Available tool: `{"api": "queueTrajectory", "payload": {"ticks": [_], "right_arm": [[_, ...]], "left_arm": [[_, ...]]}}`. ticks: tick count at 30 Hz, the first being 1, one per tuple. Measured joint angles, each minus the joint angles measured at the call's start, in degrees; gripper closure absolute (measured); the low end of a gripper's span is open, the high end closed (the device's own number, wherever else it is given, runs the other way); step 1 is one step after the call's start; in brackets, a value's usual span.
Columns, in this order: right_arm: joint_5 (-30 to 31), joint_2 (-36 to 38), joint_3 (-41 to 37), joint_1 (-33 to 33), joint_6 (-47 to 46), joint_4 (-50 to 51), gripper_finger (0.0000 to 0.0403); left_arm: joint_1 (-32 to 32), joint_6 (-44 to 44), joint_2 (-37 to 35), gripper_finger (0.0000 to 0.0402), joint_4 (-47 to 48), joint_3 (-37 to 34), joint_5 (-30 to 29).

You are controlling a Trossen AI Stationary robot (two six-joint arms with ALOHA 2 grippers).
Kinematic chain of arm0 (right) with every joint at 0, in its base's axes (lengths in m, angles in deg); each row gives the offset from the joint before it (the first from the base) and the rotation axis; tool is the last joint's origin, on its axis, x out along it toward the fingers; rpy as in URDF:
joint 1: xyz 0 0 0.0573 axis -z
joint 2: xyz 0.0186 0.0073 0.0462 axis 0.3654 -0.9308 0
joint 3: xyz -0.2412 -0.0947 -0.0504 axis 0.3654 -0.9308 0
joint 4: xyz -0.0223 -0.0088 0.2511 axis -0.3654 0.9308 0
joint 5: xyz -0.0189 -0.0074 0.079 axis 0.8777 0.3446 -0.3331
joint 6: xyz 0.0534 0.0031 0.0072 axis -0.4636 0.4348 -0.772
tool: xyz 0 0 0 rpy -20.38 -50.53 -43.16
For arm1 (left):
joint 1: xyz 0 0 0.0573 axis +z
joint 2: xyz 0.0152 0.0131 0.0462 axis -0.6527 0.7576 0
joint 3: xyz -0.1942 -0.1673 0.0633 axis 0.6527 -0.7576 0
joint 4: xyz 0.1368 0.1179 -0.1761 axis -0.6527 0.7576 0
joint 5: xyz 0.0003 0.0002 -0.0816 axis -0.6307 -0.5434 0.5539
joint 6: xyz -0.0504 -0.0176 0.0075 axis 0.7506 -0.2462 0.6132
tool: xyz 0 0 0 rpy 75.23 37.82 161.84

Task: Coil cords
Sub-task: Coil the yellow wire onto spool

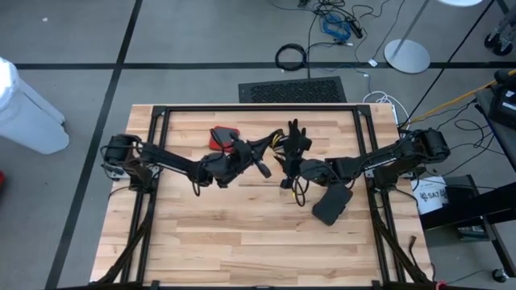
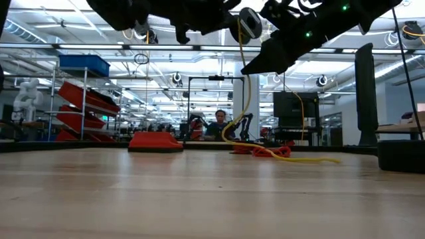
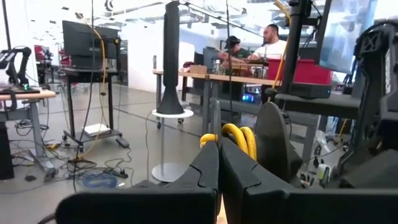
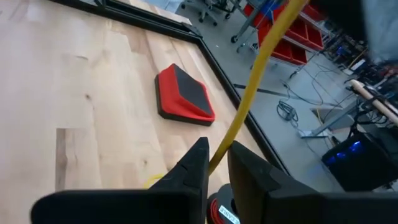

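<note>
Cords are the job here, and the yellow cord [image 2: 243,99] hangs in mid-air above the counter [image 1: 242,242], strung down from between the two arms to a loose heap of yellow and red-orange cord [image 2: 265,151] lying on the wood. Take the red pad [image 1: 224,138] as our landmark: that heap lies on the counter off to the pad's right in the low view, clear of it.

Starting from the left: the left pincer [image 3: 219,163] is raised above the counter just right of the pad, fingers pressed together with no gap showing. Several yellow loops [image 3: 239,138] sit just past its tips; I'd judge it is steadying the coil that's being built, though I cannot tell whether any strand is actually pinched between the fingers.

Moving right, a black reel [image 2: 250,22] shows high up between the arms, with the yellow cord dropping from it, so lifting it high looks meant to let the slack hang free and untangled.

Further right of the pad, the right pincer [image 4: 216,163] has its fingers set narrowly apart with the yellow cord running through the slot. That looks like a guide rather than a clamp, loose enough for the strand to slide. Beyond it, farthest from the pad, a flat black object [image 1: 332,205] lies on the counter.
</note>
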Motion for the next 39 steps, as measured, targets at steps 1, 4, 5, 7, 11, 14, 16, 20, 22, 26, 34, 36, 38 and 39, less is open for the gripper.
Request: {"api": "queueTrajectory", "payload": {"ticks": [1, 4, 5, 7, 11, 14, 16, 20, 22, 26, 34, 36, 38, 39], "right_arm": [[-0.46, 0.01, -0.25, 0.01, -0.28, -0.01, 0.0355], [-1.22, 0.01, -1.7, 0.01, -0.96, -1.67, 0.0355], [-1.27, 0.01, -2.43, 0.01, -1.14, -2.78, 0.0355], [-2.42, 0.01, -4.12, 0.04, -1.24, -6.22, 0.0355], [-4.35, 0.01, -6.94, 0.47, -2.1, -12.45, 0.0355], [-4.55, 0.03, -8.5, 0.88, -2.17, -14.52, 0.0355], [-5.93, 0.03, -9.0, 1.22, -2.38, -15.05, 0.0355], [-7.21, 0.03, -9.5, 1.83, -3.02, -15.02, 0.0355], [-7.18, 0.03, -9.5, 2.04, -2.79, -15.08, 0.0355], [-7.33, 0.03, -9.5, 2.47, -2.23, -15.04, 0.0355], [-10.21, 0.03, -9.5, 3.51, -2.08, -11.98, 0.0358], [-10.2, 0.03, -9.5, 3.53, -2.08, -10.29, 0.0369], [-10.21, 0.03, -9.5, 3.53, -2.08, -9.02, 0.0389], [-10.36, 0.03, -9.5, 3.53, -1.97, -8.77, 0.0395]], "left_arm": [[-0.17, -0.76, -0.73, 0.0401, 0.47, 0.0, 0.0], [-0.69, -2.09, -2.86, 0.0401, 1.43, 0.0, -0.12], [-0.81, -2.11, -3.46, 0.0401, 1.99, 0.0, -0.12], [-1.12, -2.12, -4.21, 0.0401, 3.06, 0.0, -0.13], [-1.79, -2.03, -4.4, 0.0401, 3.35, 0.0, -0.07], [-1.98, -1.9, -4.4, 0.0401, 3.78, 0.0, -0.07], [-2.05, -1.76, -4.4, 0.0401, 4.01, 0.0, 0.09], [-2.23, -1.59, -4.4, 0.0401, 3.77, 0.0, 1.44], [-2.38, -1.59, -4.4, 0.0401, 3.77, 0.0, 1.5], [-3.13, -1.61, -4.4, 0.0401, 3.75, 0.0, 2.01], [-4.77, -3.23, -4.4, 0.0401, 5.79, 0.0, 2.16], [-5.29, -3.56, -5.0, 0.0401, 8.47, 0.0, 2.18], [-5.7, -3.27, -5.97, 0.0401, 11.07, 0.0, 2.33], [-5.95, -3.27, -6.66, 0.0401, 12.64, 0.0, 2.44]]}}
